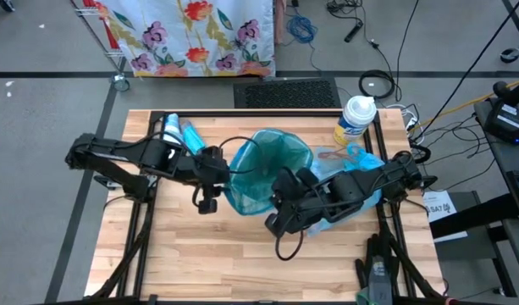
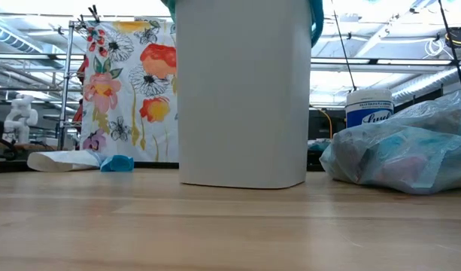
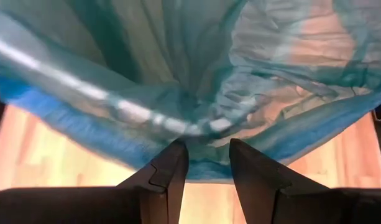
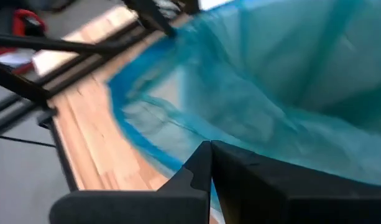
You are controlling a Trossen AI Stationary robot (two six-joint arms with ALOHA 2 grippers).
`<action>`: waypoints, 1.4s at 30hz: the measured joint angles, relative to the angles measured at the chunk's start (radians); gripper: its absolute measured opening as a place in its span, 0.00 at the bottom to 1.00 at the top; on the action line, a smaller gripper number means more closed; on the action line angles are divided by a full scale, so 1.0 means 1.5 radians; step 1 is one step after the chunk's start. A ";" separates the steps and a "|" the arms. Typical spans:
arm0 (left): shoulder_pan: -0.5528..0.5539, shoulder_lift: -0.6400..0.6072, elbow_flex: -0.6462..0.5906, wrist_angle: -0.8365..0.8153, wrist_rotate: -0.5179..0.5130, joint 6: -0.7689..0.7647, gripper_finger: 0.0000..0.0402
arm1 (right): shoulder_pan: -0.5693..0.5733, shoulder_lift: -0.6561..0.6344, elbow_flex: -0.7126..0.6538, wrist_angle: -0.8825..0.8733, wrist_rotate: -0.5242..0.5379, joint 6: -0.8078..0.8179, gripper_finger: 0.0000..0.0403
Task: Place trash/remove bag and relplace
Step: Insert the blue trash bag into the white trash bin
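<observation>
Over the white bin [image 2: 241,90]: teal bag [image 1: 267,165] stretched between parted left gripper [image 3: 206,165] and clenched right gripper [image 4: 210,163], apparently to line it.

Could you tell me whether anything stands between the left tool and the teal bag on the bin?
Nothing visible does: the left tool stands open right at the teal bag, whose rim fills the space just ahead of its fingers.

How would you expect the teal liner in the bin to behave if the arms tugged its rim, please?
The teal liner would probably be floppy: it hangs in loose folds. It is likely light and slippery, being thin and see-through. The white bin, tall and narrow, might tip if pulled sideways.
</observation>
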 joint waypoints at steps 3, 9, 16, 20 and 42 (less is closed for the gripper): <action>0.000 -0.003 -0.038 0.053 0.017 -0.002 0.31 | -0.005 0.000 0.000 -0.035 -0.036 0.032 0.00; 0.001 0.003 -0.072 0.091 0.032 -0.017 0.31 | 0.009 0.000 0.000 -0.035 -0.078 0.047 0.00; 0.002 0.002 -0.076 0.141 0.032 -0.017 0.31 | 0.025 -0.001 0.000 -0.062 -0.101 0.081 0.00; 0.006 0.002 -0.076 0.171 0.032 -0.017 0.31 | 0.037 0.006 0.000 -0.124 -0.062 0.121 0.00; 0.006 0.104 -0.076 0.274 0.026 -0.054 0.31 | 0.172 0.096 -0.092 -0.176 0.186 0.419 0.00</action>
